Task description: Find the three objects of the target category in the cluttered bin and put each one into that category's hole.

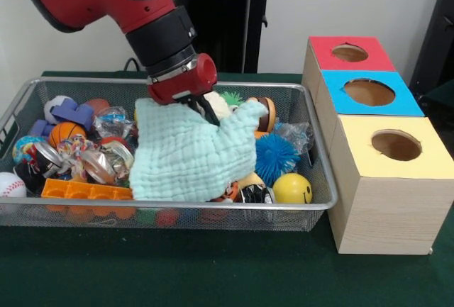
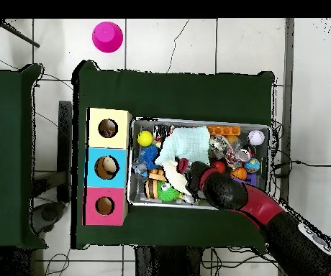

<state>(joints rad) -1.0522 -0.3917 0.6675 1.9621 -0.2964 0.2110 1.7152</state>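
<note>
The wire mesh bin [image 1: 177,206] is full of toys. My gripper [image 1: 204,108] reaches down into its middle and is shut on the top edge of a pale mint cloth [image 1: 188,154], which hangs bunched over the clutter and hides what lies under it. One clear film wad [image 1: 294,135] lies at the bin's right end behind a blue spiky ball [image 1: 275,157]. Another wad [image 1: 112,121] lies left of the cloth. The yellow box's hole [image 1: 396,145] is in the nearest box, right of the bin. The overhead view shows the gripper [image 2: 186,175], the cloth [image 2: 184,144] and the yellow hole [image 2: 108,129].
The blue-topped box [image 1: 369,92] and the red-topped box [image 1: 350,53] stand behind the yellow one. Shiny cans [image 1: 99,166], an orange brick [image 1: 85,192], a yellow smiley ball [image 1: 292,188], a baseball [image 1: 10,183] and a basketball [image 1: 65,132] fill the bin. A pink cup [image 2: 107,36] stands on the floor.
</note>
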